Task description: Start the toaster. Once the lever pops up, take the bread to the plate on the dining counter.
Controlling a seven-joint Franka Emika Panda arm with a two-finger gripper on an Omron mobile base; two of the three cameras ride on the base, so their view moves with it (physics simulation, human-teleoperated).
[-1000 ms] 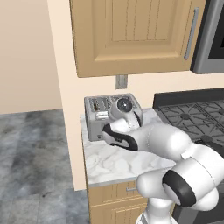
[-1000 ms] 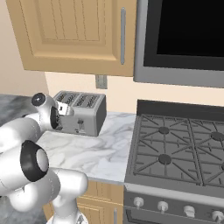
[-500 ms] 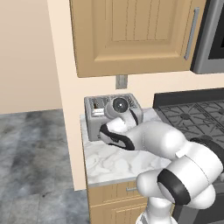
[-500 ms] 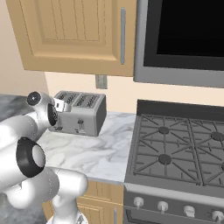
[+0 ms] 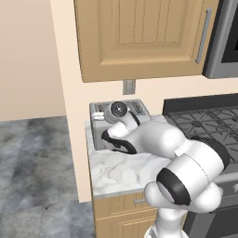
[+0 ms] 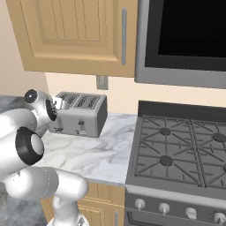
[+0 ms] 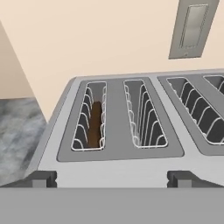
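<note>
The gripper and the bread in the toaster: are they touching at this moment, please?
Apart. In the hand view the gripper stands open above the toaster's front edge, while the bread sits down in the leftmost slot, well clear of both fingertips.

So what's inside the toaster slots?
In the hand view, the toaster has a dark brown slice of bread standing in its far left slot. The slot next to it holds just wire guides. The other slots are partly cut off, but I see just wire guides in them.

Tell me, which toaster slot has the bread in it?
The leftmost slot in the hand view: a dark brown bread slice sits inside. The other slots hold just wire racks.
</note>
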